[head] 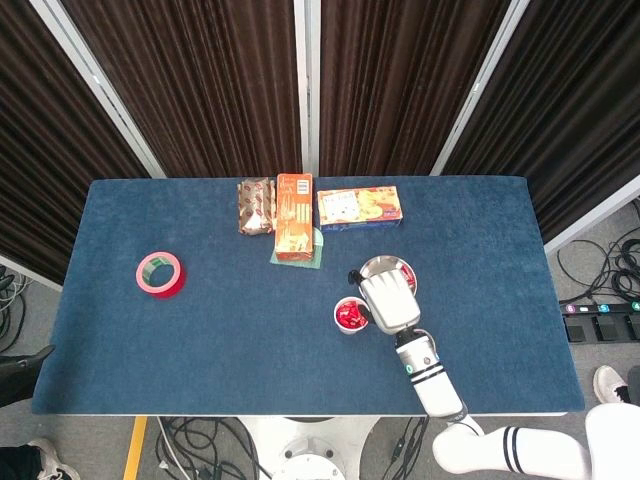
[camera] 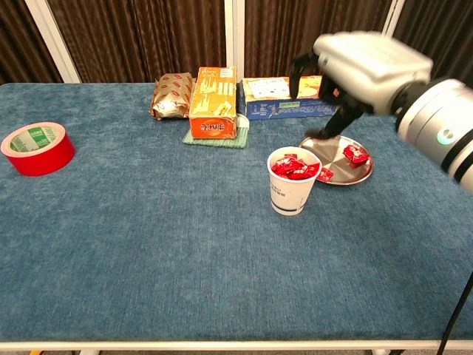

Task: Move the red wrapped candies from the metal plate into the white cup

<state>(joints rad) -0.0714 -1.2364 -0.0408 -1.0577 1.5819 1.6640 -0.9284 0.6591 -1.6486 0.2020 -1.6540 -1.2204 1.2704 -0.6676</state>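
The right hand [camera: 369, 70] hovers above the metal plate [camera: 334, 166], fingers apart and empty. The white cup [camera: 290, 191] contains red candies [camera: 293, 167].

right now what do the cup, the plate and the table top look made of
White cup: likely paper, matte white with blue print and a rolled rim. Metal plate: probably stainless steel, shiny and mirror-like. Table top: covered in blue fabric, felt or short carpet by its fuzzy, mottled nap.
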